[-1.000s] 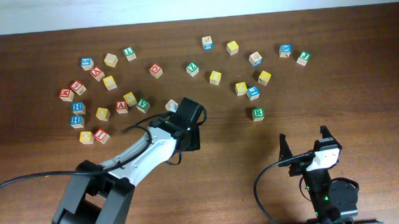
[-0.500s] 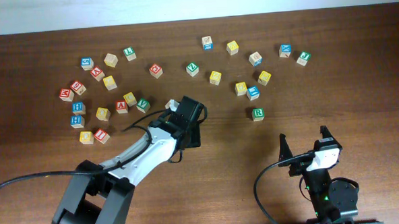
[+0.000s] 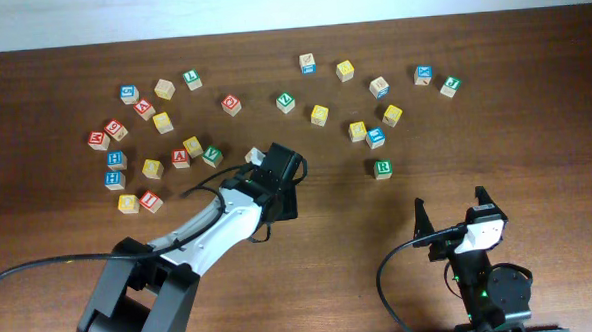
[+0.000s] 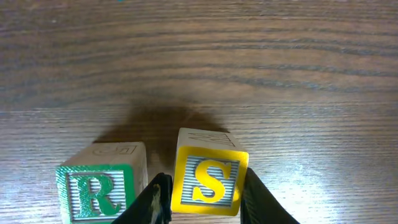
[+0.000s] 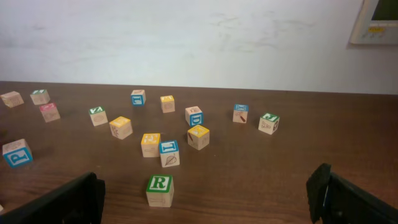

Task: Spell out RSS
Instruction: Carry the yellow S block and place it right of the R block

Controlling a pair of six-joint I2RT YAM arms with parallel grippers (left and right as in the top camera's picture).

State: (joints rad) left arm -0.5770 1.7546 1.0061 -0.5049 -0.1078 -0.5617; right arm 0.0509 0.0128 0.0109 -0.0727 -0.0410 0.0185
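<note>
- Two fingers of the left gripper (image 4: pixel 208 205) were seen pressed against opposite sides of the S cube (image 4: pixel 210 177), so a grip on it was judged to be in place.
- For a good placement, the cube was to be lowered square, its S face level with the R cube (image 4: pixel 99 190) and close alongside, with no tilt, before the jaws were spread.
- The S cube was held between the jaws; the R cube was found just outside one finger, a narrow gap between the two cubes.
- Farther out, the right gripper (image 5: pixel 205 202) was seen wide open and empty, with a second R cube (image 5: pixel 160 190) just ahead of its jaws.
</note>
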